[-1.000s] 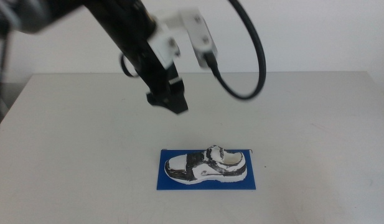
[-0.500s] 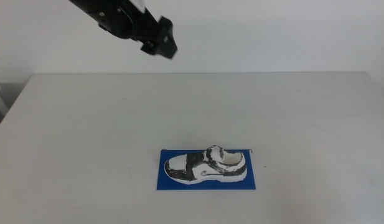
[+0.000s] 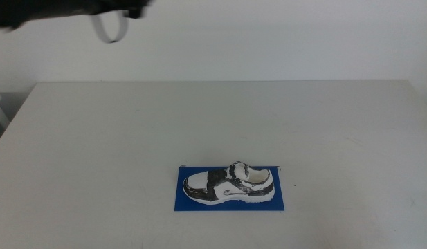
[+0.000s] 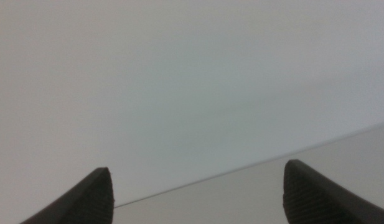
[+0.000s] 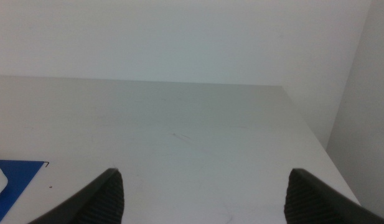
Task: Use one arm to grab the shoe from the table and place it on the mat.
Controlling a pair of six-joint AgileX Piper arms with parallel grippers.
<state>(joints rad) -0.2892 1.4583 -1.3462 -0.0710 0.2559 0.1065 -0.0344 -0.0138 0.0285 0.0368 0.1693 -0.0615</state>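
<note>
Counter (image 3: 95, 138): white, wide. Blue mat (image 3: 282, 200) near its front edge; shoe (image 3: 229, 185) lies fully on the mat, toe toward the left arm's side. Placement looks done; I judge only parking the arm remains.

Left arm (image 3: 54, 10) high at the far left corner, blurred. Left claw (image 4: 198, 199) spread, empty, facing wall. Right claw (image 5: 204, 199) spread, empty, low over the counter.

Right wrist view catches the mat's corner; middle view alone shows the whole shoe.
</note>
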